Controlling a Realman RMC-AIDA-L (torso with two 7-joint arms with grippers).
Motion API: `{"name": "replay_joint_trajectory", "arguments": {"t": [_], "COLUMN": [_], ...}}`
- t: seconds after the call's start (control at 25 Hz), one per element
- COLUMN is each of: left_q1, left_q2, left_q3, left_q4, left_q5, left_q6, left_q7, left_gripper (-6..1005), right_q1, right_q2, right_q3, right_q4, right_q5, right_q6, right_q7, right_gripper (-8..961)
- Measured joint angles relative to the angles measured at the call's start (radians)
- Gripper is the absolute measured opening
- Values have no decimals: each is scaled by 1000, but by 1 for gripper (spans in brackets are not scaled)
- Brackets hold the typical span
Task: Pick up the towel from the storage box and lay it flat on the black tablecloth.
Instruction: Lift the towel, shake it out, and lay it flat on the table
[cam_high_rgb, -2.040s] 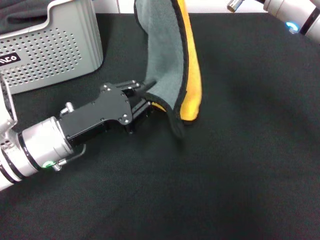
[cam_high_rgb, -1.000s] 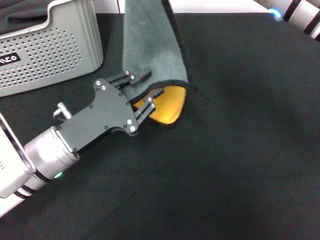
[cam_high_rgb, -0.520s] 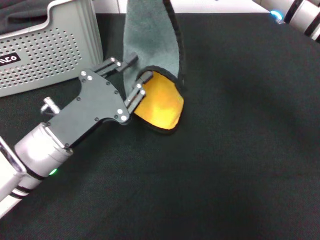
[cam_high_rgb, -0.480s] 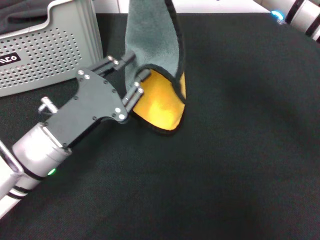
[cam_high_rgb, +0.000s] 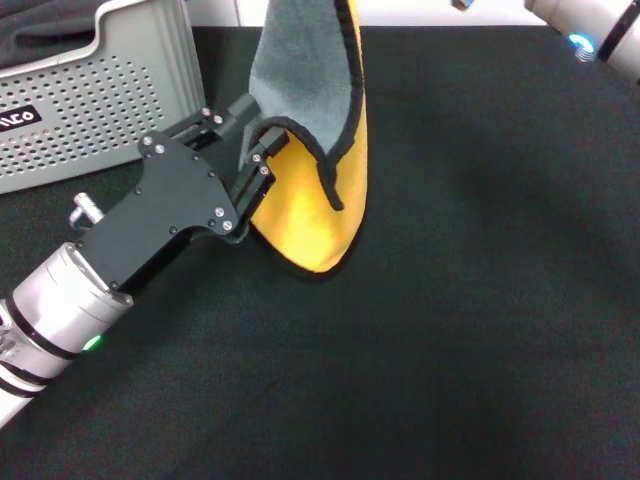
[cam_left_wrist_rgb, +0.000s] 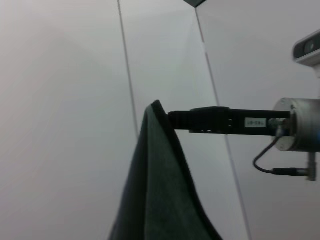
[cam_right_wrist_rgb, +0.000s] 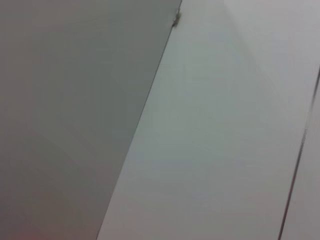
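Towel: one soft cloth (cam_high_rgb: 310, 200), grey on one face and bright yellow-orange on the other with dark edging, hangs upright over the large plain black matte tablecloth (cam_high_rgb: 480, 300), its top running out of the head view and its lower end at or just above the cloth. Compared with half a second ago, more of the yellow face shows and the hanging end reaches lower. The left gripper (cam_high_rgb: 252, 150), black and flat-bodied, has moved slightly up; its fingers are still partly open around the towel's folded edge. In the left wrist view the grey face (cam_left_wrist_rgb: 160, 190) hangs from the tip of the right gripper (cam_left_wrist_rgb: 167, 119), whose narrow black fingers look closed on the upper corner. One light grey perforated plastic storage box (cam_high_rgb: 100, 100) stands on the tablecloth beside the left arm.
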Motion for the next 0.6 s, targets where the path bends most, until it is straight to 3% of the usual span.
{"name": "replay_joint_trajectory", "arguments": {"t": [0.4,0.52,0.6], "left_q1": [14,37,46], "left_q2": [5,6,8], "left_q3": [-5,-10,-12], "left_q4": [94,162,190], "left_q5": [47,36,21], "left_q6": [-4,2,5], "left_q7": [-243,-402,-488], "left_gripper": [230,58,40], "right_q1": [-63,-77,-86], "right_q2": [-2,-4,-6], "right_q3": [53,73,89], "right_q4": [14,33,55], "right_q5": [35,36,36], "right_q6": [-75,-108,-145], "right_q7": [2,24,47], "right_gripper": [6,6,6]}}
